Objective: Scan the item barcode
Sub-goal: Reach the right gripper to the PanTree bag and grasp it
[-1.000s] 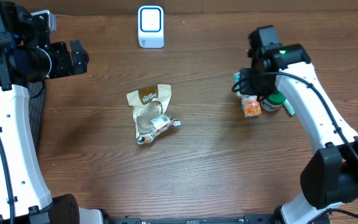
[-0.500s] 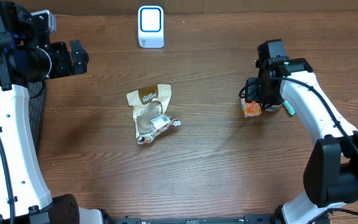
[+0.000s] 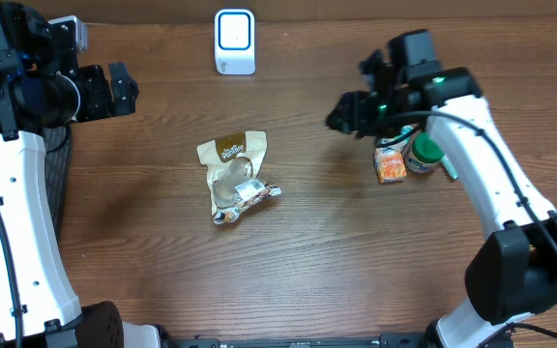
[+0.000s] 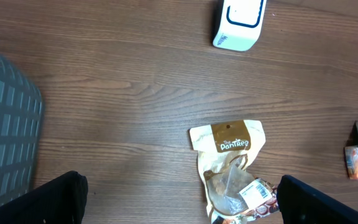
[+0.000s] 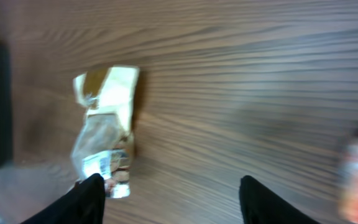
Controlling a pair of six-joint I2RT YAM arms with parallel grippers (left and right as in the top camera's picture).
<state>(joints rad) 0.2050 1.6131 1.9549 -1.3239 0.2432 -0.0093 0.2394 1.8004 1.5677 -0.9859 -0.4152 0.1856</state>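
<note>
At table centre lies the pouch (image 3: 232,179), with the scanner (image 3: 234,41) at its 12 o'clock, the left gripper (image 3: 127,89) at 10 and right gripper (image 3: 343,116) at 2, both spread and empty, and what may be a carton (image 3: 390,167) at 3.

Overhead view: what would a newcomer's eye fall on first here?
The crumpled beige snack pouch lies alone at the middle of the wooden table. The white scanner stands at the far edge, and the right pincer hangs open near an orange carton and a green-capped bottle.
</note>
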